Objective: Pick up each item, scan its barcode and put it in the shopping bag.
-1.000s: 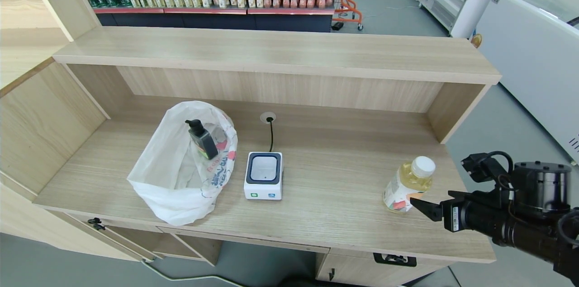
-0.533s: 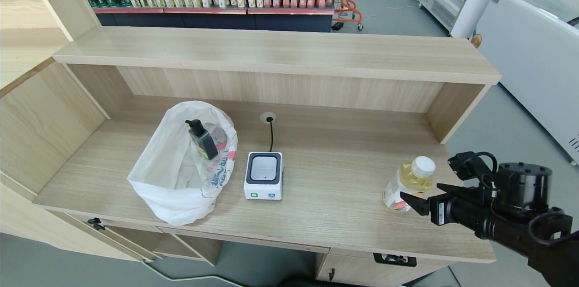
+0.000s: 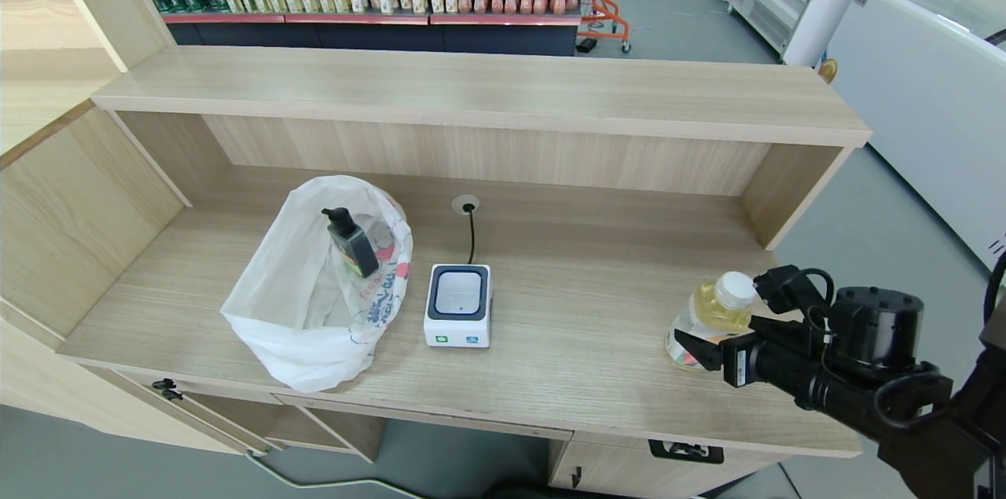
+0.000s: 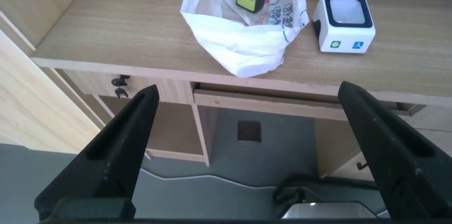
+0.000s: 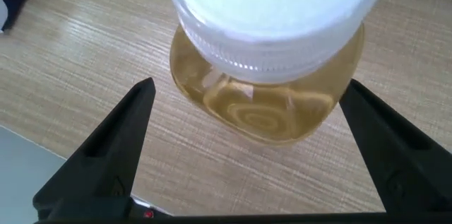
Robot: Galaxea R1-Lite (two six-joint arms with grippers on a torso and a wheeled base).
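Note:
A bottle of yellow drink (image 3: 711, 317) with a white cap stands upright near the counter's right end. My right gripper (image 3: 714, 332) is open, one finger on each side of the bottle (image 5: 268, 111), apart from it. The right wrist view has the right gripper (image 5: 248, 95) straddling the bottle just below the cap. The white shopping bag (image 3: 314, 302) lies open on the left with a black pump bottle (image 3: 351, 243) inside. The white scanner (image 3: 458, 304) sits beside the bag. My left gripper (image 4: 248, 95) is open, raised in front of the counter, holding nothing.
The wooden counter (image 3: 589, 287) has a raised back ledge and side walls. A black cable runs from the scanner to a hole behind it. The left wrist view takes in the bag (image 4: 240, 33), the scanner (image 4: 344, 22) and a drawer under the counter edge.
My right gripper has moved left along the counter to the bottle, and its open fingers now flank it. The bottle, bag and scanner have stayed put.

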